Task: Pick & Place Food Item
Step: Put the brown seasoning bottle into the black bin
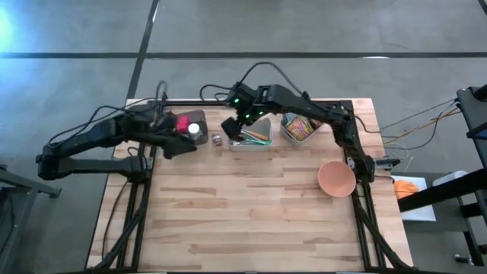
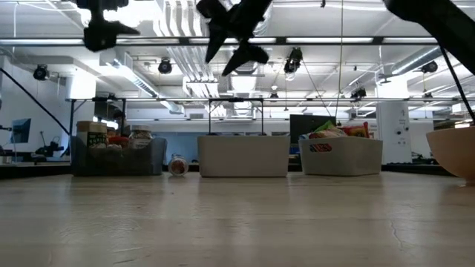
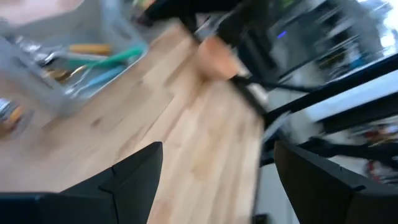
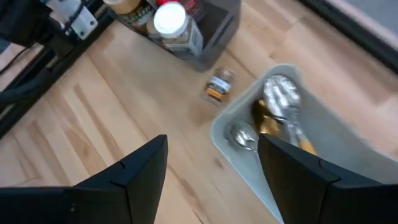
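Note:
A small jar (image 1: 217,140) with an orange label lies on its side on the table, between a dark bin (image 1: 190,122) of food jars and a clear bin (image 1: 253,137) of cutlery; the right wrist view shows the jar (image 4: 219,84) too. My right gripper (image 4: 212,149) hangs open high above the cutlery bin's left end (image 1: 230,128), holding nothing. My left gripper (image 3: 217,155) is open and in the air at the dark bin's near side (image 1: 181,144), also with nothing between its fingers.
A third bin (image 1: 298,128) with snack packets stands at the back right. An orange bowl (image 1: 336,179) sits near the table's right edge. The near half of the wooden table (image 1: 243,221) is bare. A white-lidded bottle (image 4: 171,22) stands upright in the dark bin.

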`<action>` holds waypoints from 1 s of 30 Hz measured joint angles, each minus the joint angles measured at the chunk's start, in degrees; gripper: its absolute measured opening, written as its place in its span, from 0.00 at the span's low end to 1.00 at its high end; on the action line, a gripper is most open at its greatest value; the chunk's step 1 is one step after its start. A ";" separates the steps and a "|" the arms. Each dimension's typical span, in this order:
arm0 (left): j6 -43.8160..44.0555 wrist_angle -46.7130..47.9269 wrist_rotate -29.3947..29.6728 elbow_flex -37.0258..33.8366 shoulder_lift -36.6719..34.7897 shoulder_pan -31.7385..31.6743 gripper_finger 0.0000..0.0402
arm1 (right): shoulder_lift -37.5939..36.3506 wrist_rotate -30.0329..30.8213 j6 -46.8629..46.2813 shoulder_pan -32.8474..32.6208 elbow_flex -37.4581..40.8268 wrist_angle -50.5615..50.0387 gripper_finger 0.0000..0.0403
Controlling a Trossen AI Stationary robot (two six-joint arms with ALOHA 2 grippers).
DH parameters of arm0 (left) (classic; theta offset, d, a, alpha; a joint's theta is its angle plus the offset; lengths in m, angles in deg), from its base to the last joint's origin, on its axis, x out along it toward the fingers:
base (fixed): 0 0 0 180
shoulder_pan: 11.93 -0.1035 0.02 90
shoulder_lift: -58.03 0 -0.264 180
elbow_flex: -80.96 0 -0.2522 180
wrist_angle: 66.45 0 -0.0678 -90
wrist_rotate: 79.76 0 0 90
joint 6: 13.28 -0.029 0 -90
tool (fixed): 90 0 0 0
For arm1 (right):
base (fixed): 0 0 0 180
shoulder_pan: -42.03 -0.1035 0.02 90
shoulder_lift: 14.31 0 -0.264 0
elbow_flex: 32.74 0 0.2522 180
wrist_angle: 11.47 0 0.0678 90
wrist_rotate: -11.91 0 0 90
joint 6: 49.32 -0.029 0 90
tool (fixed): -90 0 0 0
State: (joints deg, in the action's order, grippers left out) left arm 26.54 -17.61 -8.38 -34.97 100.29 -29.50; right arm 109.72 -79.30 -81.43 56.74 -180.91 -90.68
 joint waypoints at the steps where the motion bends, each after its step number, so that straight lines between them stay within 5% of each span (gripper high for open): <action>1: -0.66 0.45 0.08 0.00 1.36 0.00 0.78 | -0.89 0.17 0.42 -0.09 -0.40 -1.28 0.61; 9: -8.96 3.63 4.65 3.58 15.07 -0.11 0.78 | -9.71 4.51 3.18 -1.06 -0.46 -13.77 0.61; 15: -27.42 10.29 13.75 9.33 25.30 -0.07 0.78 | -15.90 11.59 4.67 -2.49 -0.37 -20.04 0.61; 23: -42.79 11.21 23.17 11.93 32.92 -0.28 0.78 | -18.65 12.16 7.19 -3.52 -0.31 -23.86 0.61; 30: -73.36 9.65 23.16 11.93 37.86 0.14 0.78 | -18.98 12.83 10.65 -4.40 -0.07 -24.61 0.61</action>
State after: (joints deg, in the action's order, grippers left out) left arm -46.83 -7.96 14.78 -23.04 138.14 -29.36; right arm 90.73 -66.47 -70.78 52.35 -180.98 -115.29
